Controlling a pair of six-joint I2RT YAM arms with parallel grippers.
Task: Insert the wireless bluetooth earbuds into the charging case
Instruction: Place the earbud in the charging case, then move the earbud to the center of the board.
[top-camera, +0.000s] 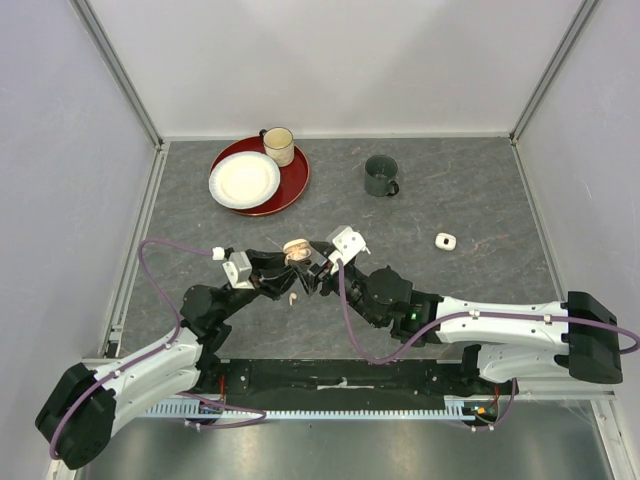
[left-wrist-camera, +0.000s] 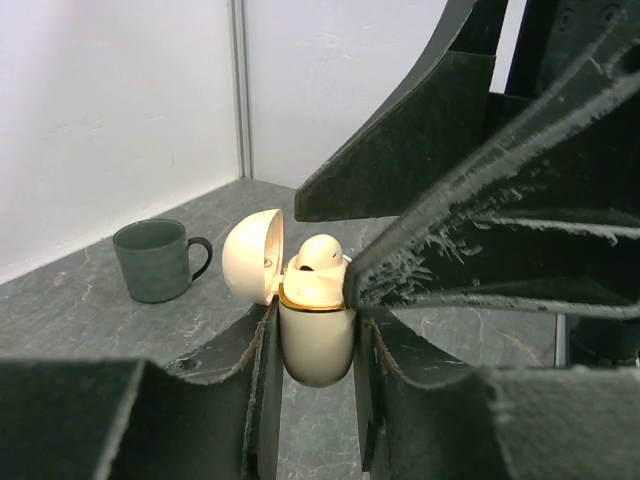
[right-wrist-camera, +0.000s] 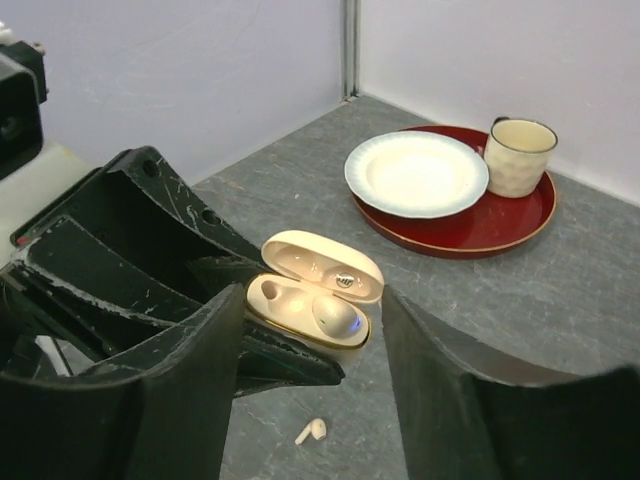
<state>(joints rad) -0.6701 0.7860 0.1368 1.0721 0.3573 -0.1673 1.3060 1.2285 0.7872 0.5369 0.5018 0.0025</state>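
1. Left gripper (left-wrist-camera: 315, 340) pinches the open case (right-wrist-camera: 315, 305) over the table's (right-wrist-camera: 560, 300) near middle.
2. One earbud (right-wrist-camera: 332, 315) sits inside; a second earbud (right-wrist-camera: 311, 431) lies underneath.
3. Right gripper (right-wrist-camera: 312, 330) is wide, empty.
4. Both look tiny, light, slippery: pinch the stem softly.

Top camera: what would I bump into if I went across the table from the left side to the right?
plate → open case → green mug → little white object
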